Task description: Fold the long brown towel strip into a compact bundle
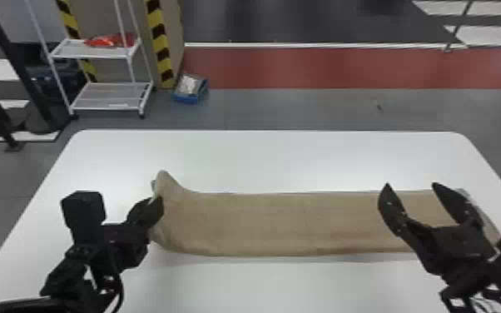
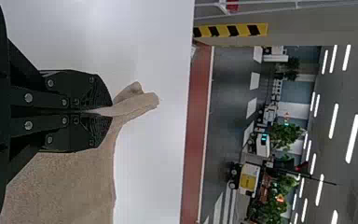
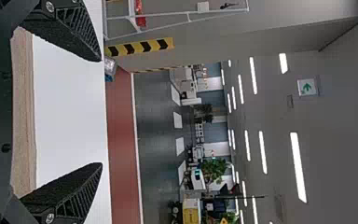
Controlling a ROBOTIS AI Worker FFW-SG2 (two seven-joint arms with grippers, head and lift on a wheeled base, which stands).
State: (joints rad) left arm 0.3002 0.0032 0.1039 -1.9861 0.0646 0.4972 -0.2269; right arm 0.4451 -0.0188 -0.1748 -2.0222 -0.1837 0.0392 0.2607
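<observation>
White table (image 1: 262,156), grey floor (image 1: 345,110), red floor band (image 1: 345,68), white wheeled shelf (image 1: 112,98)

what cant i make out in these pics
- Long brown towel strip: right end partly behind the black right gripper, head view.
- Its pinched part: hidden inside the black left gripper, left wrist view.
- White table: near edge cut off by the head view's bottom.
- Red thing on white metal shelf: too small, head view.

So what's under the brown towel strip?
The white table shows on the near and far sides of the towel strip; what lies directly beneath is covered and cannot be seen.
</observation>
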